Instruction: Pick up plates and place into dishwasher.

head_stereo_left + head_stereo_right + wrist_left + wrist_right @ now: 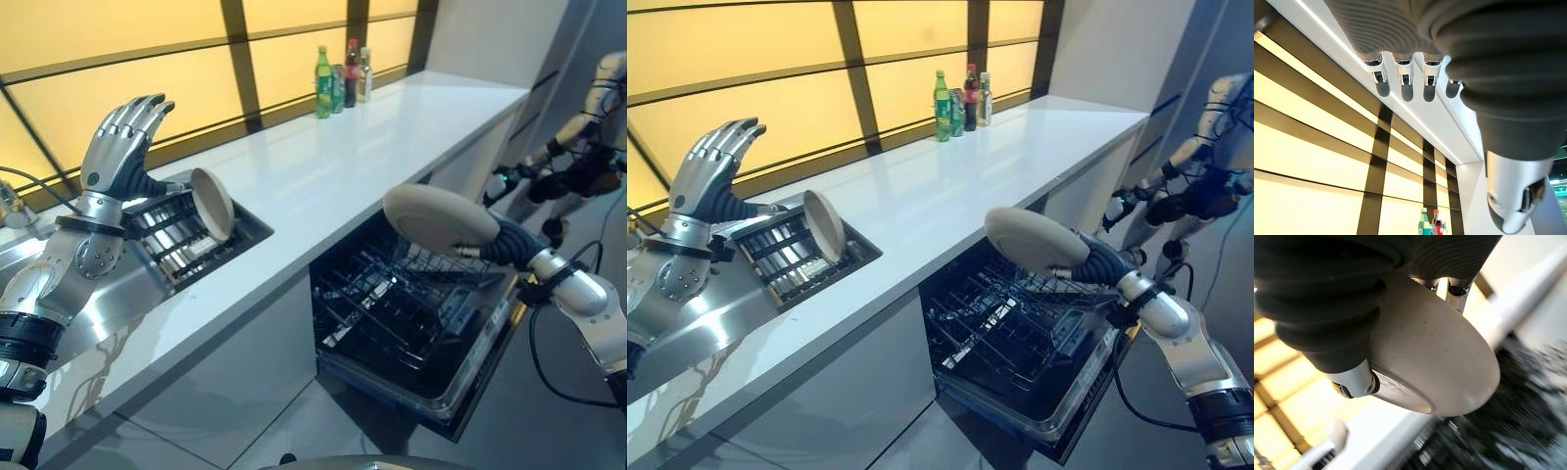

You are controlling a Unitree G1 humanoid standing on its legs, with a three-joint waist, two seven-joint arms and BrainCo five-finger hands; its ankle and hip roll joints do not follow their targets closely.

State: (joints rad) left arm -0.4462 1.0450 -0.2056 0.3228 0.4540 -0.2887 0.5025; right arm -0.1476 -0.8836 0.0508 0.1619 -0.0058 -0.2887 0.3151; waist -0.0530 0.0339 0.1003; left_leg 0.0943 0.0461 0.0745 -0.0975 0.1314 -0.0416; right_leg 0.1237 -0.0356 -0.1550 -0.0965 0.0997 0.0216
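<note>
— That dishwasher (pixel 411 333) sits open right under the right hand (pixel 1097 262), whose thumb and fingers pinch a beige plate (pixel 439 217) at the rim.

— Stiff, glazed, likely slippery and breakable. Another plate (pixel 213 204) leans beside the left hand (pixel 122 137), which is raised, fingers straight, empty

One beige plate (pixel 439 217) is held tilted over the open dishwasher (pixel 411 323); another beige plate (pixel 212 204) stands on edge in the rack at 9 o'clock.
</note>
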